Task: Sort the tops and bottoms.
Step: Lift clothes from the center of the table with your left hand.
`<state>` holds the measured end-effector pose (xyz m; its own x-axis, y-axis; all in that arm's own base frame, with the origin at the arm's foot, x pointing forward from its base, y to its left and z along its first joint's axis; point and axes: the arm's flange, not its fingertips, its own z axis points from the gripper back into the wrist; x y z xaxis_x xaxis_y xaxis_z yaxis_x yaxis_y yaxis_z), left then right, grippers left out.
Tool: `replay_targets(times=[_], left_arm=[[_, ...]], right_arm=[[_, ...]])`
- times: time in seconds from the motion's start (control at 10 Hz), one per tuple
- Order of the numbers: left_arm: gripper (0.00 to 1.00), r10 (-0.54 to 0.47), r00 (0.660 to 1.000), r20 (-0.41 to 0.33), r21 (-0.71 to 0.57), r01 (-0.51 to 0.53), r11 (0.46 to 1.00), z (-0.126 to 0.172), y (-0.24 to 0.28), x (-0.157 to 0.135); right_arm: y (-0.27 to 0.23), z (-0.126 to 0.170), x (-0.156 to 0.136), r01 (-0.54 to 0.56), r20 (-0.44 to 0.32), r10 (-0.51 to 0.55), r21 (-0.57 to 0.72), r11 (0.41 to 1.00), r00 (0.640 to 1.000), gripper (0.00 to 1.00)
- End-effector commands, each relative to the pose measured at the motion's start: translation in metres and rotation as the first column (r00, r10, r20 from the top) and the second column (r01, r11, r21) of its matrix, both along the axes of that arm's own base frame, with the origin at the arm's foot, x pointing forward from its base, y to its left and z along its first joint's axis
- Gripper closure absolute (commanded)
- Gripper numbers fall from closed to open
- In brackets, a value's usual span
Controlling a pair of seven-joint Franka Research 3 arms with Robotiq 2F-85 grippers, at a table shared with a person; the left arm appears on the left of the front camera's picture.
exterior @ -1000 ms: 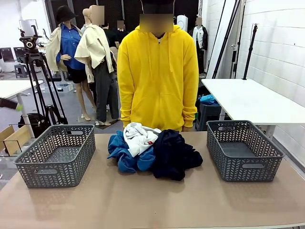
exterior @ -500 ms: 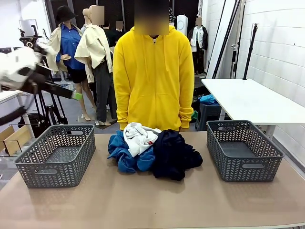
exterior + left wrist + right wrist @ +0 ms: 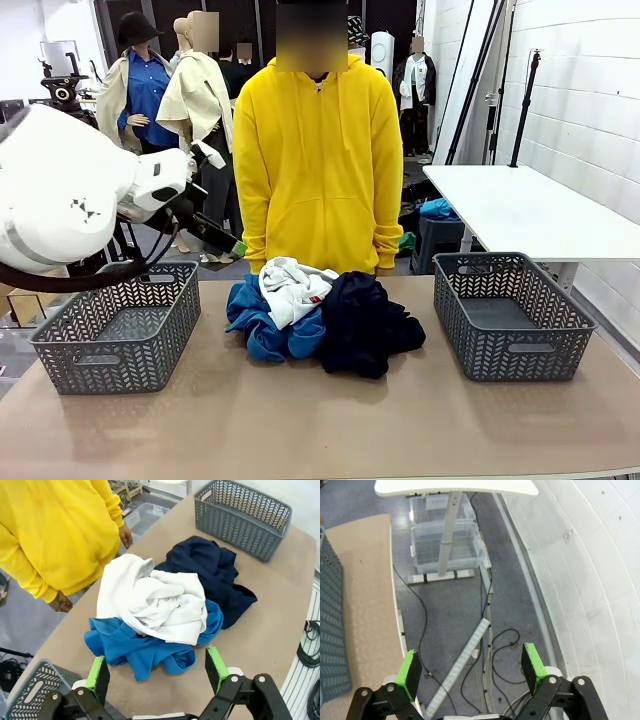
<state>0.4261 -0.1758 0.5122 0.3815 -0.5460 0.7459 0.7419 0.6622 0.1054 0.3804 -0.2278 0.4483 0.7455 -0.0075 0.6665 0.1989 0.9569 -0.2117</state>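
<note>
Lying crumpled on the blue top [image 3: 130,647], against the navy bottoms [image 3: 210,570], right of the left basket [image 3: 110,345], the white top [image 3: 150,605] was judged best pinched at one raised fold by the left gripper [image 3: 156,670], spread wide like the right gripper [image 3: 471,669]; no heading or long axis could be read from it.

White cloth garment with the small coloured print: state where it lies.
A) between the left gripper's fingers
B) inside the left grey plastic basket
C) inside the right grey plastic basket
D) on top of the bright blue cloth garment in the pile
D: the white cloth garment rests on top of the bright blue cloth garment in the pile mid-table, beside the dark navy cloth garments.
</note>
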Motion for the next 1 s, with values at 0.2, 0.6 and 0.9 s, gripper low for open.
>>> replay_targets(times=[0.2,0.6,0.9], left_arm=[[0.00,0.001,1.000,0.017,-0.046,0.000,0.999,0.019,0.016,-0.008],[0.00,-0.023,1.000,-0.006,-0.043,0.022,0.999,-0.001,-0.011,0.040],[0.00,-0.127,0.985,-0.119,-0.025,0.125,0.992,-0.027,-0.051,0.084]], right_arm=[[-0.002,0.000,-0.002,-0.001,-0.005,0.001,0.000,1.000,1.000,0.00],[-0.002,0.000,-0.002,-0.001,-0.005,0.001,0.000,1.000,1.000,0.00],[-0.002,0.000,-0.002,-0.001,-0.005,0.001,0.000,1.000,1.000,0.00]])
